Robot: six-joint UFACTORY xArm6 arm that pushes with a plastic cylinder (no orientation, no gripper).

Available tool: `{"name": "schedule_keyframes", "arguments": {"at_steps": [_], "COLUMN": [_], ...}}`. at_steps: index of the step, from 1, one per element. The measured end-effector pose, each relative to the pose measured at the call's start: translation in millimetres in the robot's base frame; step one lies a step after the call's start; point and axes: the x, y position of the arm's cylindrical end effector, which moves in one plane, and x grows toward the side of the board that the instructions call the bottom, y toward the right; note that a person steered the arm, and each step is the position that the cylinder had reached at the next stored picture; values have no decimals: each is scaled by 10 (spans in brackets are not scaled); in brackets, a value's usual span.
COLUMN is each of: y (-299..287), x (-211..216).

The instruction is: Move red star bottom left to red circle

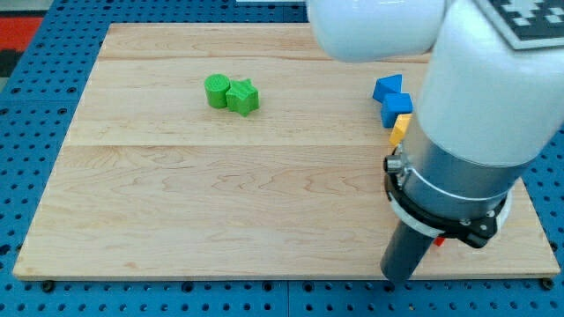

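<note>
From the one camera view, the arm fills the view's right side, and its dark rod comes down near the view's bottom right, where my tip seems to meet the table close to its near edge. There is no hand on this rig, only the rod, so nothing opens, closes or grips. The relation that matters is where the red star and the red circle lie from my tip, and that cannot be read here: only a small sliver of red shows just to the view's right of the rod and slightly above the tip, tucked under the arm's collar, and I cannot tell whether it is the star, the circle, or part of the arm. My judgement is that both red blocks sit behind the arm's body, very near the tip. Almost straight up the view from the tip, two blue blocks touch each other, with a yellow block touching the lower one. Far to the view's upper left, a green circle and a green star sit touching, well apart from the tip.
</note>
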Motion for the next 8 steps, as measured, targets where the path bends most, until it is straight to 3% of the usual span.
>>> {"name": "schedule_keyframes", "arguments": {"at_steps": [4,8], "y": [877,307], "x": [-46,-608]}}
